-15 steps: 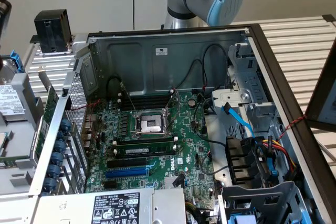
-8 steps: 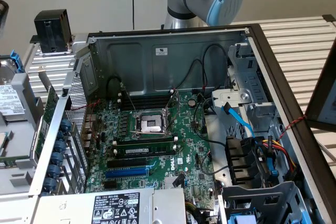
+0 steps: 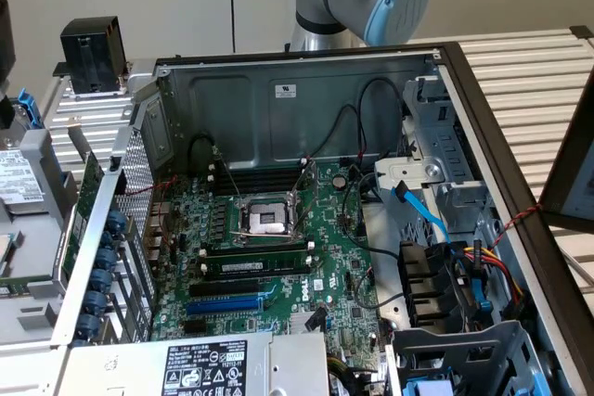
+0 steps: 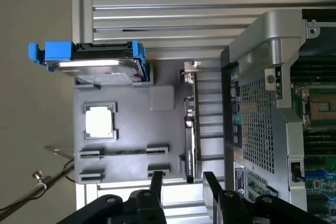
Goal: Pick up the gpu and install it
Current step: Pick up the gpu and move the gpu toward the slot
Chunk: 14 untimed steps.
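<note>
Wrist view: spread gripper (image 4: 182,178) just beside gpu (image 4: 190,114)

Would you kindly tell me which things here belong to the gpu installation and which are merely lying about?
Belonging to the job:
gpu, standing on edge at the grey tray
gripper, open, near the gpu
motherboard in the open case

Lying about:
hard drive in its blue carrier
processor chip on the tray
</note>
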Each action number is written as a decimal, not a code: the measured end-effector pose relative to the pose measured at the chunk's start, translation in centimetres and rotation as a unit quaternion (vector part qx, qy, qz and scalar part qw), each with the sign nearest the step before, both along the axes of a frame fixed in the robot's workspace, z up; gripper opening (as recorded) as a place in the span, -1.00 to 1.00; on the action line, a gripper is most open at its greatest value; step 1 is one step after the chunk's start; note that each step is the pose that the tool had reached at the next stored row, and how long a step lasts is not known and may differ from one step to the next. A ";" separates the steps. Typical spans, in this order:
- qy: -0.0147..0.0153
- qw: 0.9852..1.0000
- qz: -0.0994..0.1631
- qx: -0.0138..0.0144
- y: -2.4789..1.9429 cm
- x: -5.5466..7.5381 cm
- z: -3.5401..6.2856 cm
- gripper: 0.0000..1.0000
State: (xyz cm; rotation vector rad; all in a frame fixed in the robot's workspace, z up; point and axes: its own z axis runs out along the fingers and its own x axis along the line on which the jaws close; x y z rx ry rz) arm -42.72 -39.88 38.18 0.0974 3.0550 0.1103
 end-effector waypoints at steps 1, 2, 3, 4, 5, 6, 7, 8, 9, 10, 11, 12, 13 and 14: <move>-0.003 1.000 0.000 0.001 0.00 -0.1 -0.07 -0.04; -0.005 1.000 0.000 0.002 -0.01 -0.2 -0.15 -0.04; -0.007 1.000 0.000 0.002 -0.01 -0.3 -0.23 -0.04; -0.009 1.000 0.000 0.004 -0.04 -0.4 -0.34 -0.04; -0.009 1.000 0.000 0.005 -0.10 -0.5 -0.46 -0.04; -0.009 1.000 0.000 0.007 -0.22 -0.5 -0.61 -0.04; -0.009 1.000 0.000 0.009 -0.37 -0.6 -0.76 -0.04; -0.009 1.000 0.000 0.011 -0.50 -0.6 -0.89 -0.04; -0.009 1.000 0.000 0.014 -0.62 -0.6 -1.01 -0.04; -0.009 1.000 0.000 0.017 -0.74 -0.6 -1.14 -0.04; -0.009 1.000 -0.001 0.020 -0.85 -0.6 -1.25 -0.04; -0.009 1.000 -0.001 0.023 -0.97 -0.6 -1.37 -0.04; -0.009 1.000 -0.001 0.026 -1.08 -0.6 -1.49 -0.04; -0.009 1.000 -0.002 0.028 -1.20 -0.6 -1.61 -0.04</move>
